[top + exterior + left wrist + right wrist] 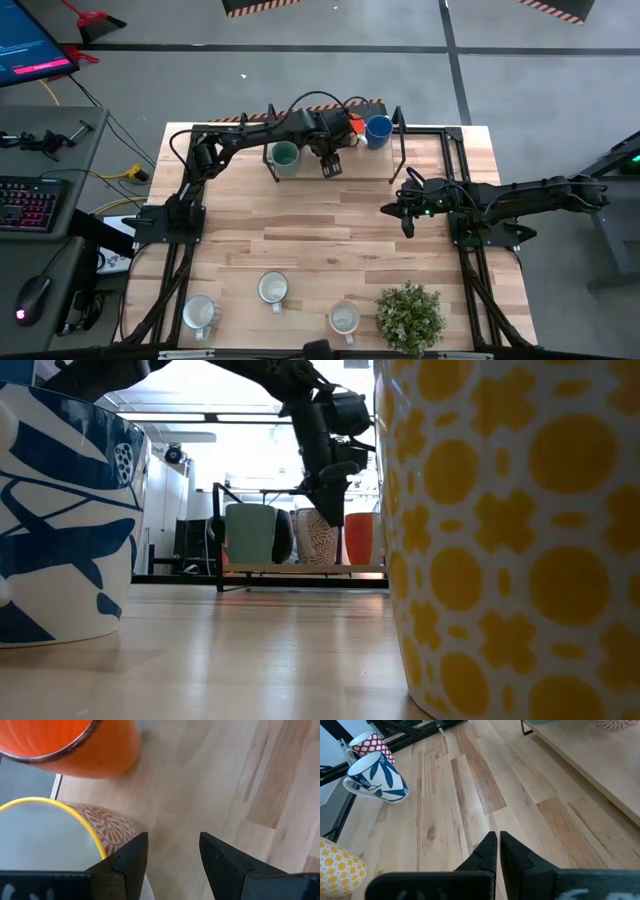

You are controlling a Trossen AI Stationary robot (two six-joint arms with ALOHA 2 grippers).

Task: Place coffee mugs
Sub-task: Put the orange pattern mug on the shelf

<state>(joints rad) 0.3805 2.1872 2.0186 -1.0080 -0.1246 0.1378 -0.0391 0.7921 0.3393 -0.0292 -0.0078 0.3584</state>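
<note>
- Left gripper hangs near the bench's far edge, fingers apart and holding nothing, just beside the patterned mug and orange mug
- Right gripper pinched closed, empty, mid-bench

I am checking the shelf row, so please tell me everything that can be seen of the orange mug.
The orange mug is glossy, ceramic-looking, with a dark rim; its handle is not visible. It stands upright on the raised wooden shelf at the table's far edge, in the low view beside a patterned mug with a yellow rim; whether they touch cannot be told. From above it is mostly hidden by the left arm, whose open end effector hangs empty nearby, apart from it.
</note>
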